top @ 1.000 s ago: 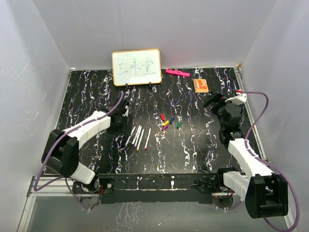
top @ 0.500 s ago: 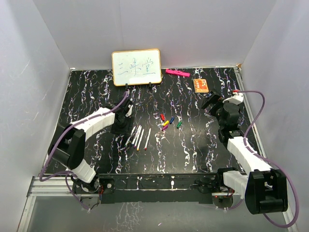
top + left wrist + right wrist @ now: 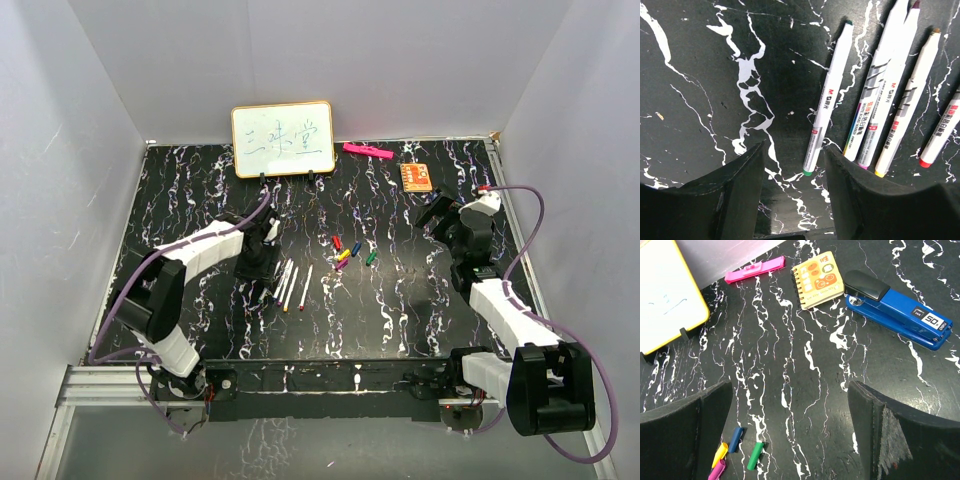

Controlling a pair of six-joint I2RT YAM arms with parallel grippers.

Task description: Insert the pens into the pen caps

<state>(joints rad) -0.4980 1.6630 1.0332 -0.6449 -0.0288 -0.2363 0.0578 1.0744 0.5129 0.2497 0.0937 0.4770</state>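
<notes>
Pickup step: left claw [image 3: 794, 155] part-open astride green pen [image 3: 827, 100], not gripping yet. Next: close squarely on barrel, lift. Right claw [image 3: 790, 390] wide open to the right of pen caps [image 3: 755, 455].

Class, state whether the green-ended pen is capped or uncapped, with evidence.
Uncapped: the green-ended pen shows a bare tip, and the caps lie apart.
</notes>
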